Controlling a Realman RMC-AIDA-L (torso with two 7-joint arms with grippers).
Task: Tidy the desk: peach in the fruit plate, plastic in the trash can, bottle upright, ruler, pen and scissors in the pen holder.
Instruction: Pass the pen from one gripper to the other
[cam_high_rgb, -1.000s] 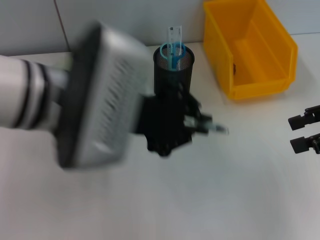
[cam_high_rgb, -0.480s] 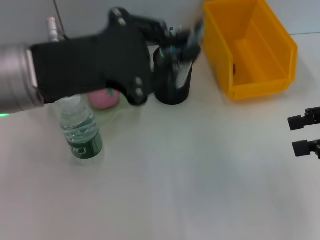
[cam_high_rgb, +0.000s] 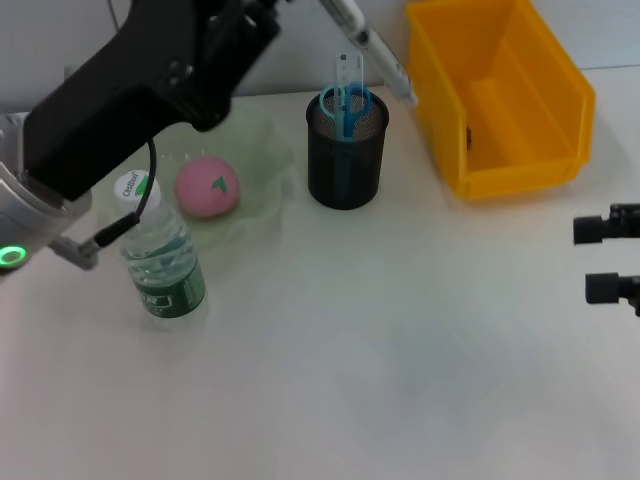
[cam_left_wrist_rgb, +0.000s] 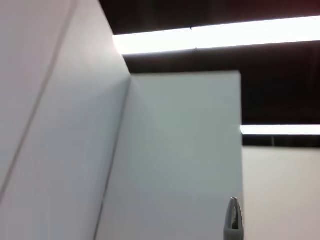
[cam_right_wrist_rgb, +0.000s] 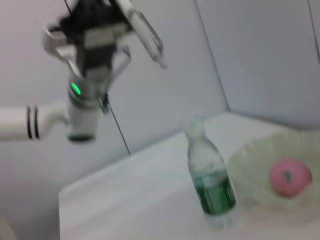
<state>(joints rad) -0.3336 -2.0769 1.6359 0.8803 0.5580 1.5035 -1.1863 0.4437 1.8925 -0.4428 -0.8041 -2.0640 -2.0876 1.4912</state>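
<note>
Desk (cam_high_rgb: 400, 380) mostly sorted: peach (cam_high_rgb: 208, 187) in fruit plate (cam_high_rgb: 262, 160), bottle (cam_high_rgb: 160, 255) upright. Pen (cam_high_rgb: 372, 48) is being held tilted by left gripper (cam_high_rgb: 300, 8), up high btwn pen holder (cam_high_rgb: 346, 150) & trash can (cam_high_rgb: 497, 95); finger gap not visible. Tip should be centred over holder, pen brought near vertical, lowered before release. Right gripper (cam_high_rgb: 606, 258) is moving w/ fingers apart, nothing held

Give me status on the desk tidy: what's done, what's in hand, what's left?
Done: peach sits in the fruit plate, bottle stands upright, scissors and ruler are in the pen holder. No plastic lies on the desk.

In hand: the left gripper holds the pen tilted, high above the holder.

Left: drop the pen in. Right gripper is moving at the desk's right edge.
</note>
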